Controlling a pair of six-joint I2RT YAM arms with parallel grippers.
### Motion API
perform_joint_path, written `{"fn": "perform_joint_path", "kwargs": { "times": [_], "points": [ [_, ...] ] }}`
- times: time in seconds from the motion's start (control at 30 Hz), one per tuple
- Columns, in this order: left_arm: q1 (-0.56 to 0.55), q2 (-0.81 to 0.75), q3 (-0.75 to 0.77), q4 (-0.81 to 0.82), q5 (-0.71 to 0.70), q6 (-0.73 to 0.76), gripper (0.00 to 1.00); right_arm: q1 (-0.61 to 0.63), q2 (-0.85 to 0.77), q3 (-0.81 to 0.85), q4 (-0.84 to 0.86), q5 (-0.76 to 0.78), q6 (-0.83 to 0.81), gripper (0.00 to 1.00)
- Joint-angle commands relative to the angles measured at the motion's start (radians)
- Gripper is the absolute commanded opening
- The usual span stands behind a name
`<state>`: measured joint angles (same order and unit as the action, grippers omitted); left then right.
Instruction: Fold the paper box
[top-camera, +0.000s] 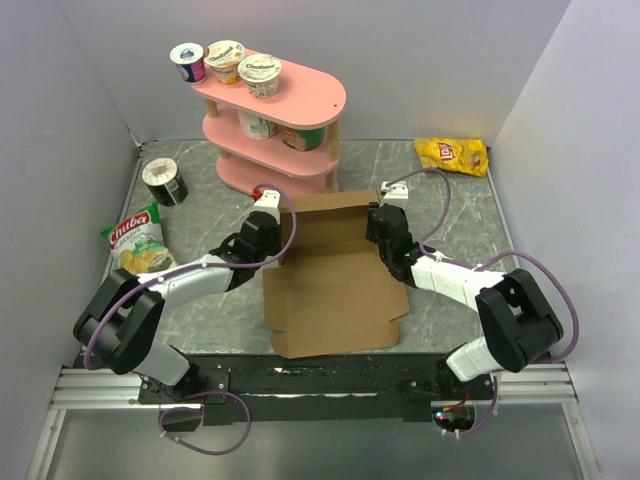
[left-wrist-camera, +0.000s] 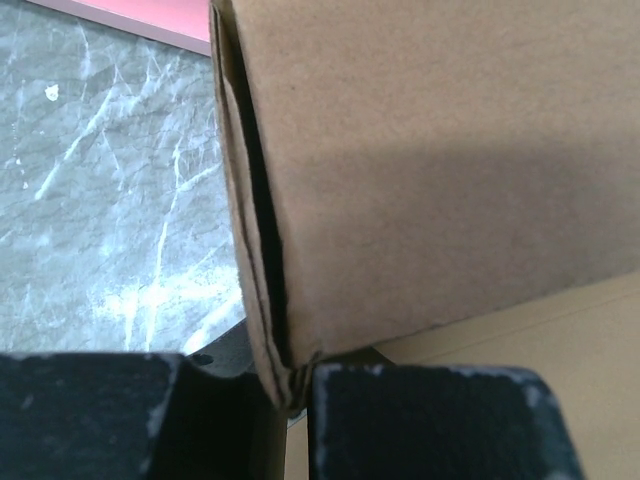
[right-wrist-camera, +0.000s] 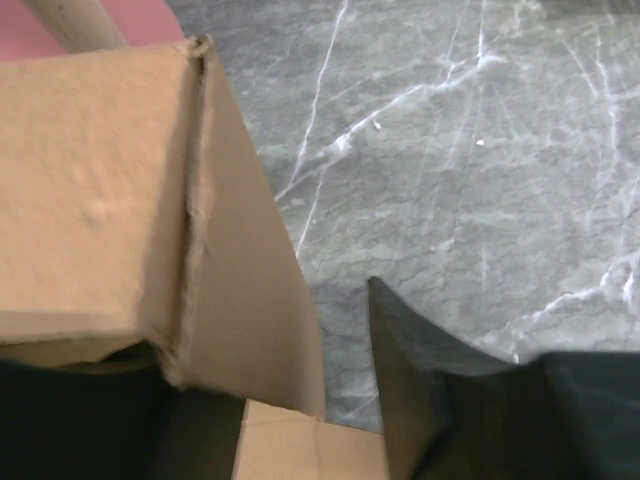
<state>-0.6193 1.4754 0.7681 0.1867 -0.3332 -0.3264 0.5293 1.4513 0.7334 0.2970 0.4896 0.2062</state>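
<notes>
Walls-up step. Left gripper (left-wrist-camera: 293, 400) pinches box (top-camera: 335, 290) wall; right gripper (right-wrist-camera: 260, 420) spread astride opposite wall. Next, likely: right closes, folds wall inward.

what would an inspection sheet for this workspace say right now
surface: grey marble table, no spills seen
job's things: paper box partly folded, far walls raised, near panel flat
clutter: pink shelf with yogurt cups at the back; dark tub and green chip bag on the left; yellow chip bag far right
grippers: left gripper pinches the box's left wall; right gripper open, straddling the right wall
cables: purple cables loop off both arms, one close to the box's left wall
surroundings: white walls on three sides, metal rail at the near edge
</notes>
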Motion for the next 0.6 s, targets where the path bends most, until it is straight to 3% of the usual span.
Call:
{"fn": "perform_joint_path", "kwargs": {
  "times": [0.0,0.07,0.17,0.3,0.57],
  "points": [
    [0.003,-0.064,0.004,-0.015,-0.026,0.01,0.12,-0.017,0.037,0.06,-0.064,0.107,0.032,0.35],
    [0.003,-0.081,-0.006,-0.009,-0.039,0.012,0.12,-0.018,0.067,0.081,-0.13,0.156,0.07,0.16],
    [0.003,-0.104,-0.018,0.0,-0.052,0.012,0.11,-0.028,0.096,0.112,-0.17,0.213,0.101,0.08],
    [0.003,-0.115,-0.026,0.008,-0.056,0.013,0.11,-0.032,0.112,0.136,-0.225,0.274,0.157,0.01],
    [0.004,-0.119,-0.035,0.007,-0.144,0.021,0.1,-0.034,0.127,0.162,-0.292,0.363,0.243,0.0]
  ]
}}
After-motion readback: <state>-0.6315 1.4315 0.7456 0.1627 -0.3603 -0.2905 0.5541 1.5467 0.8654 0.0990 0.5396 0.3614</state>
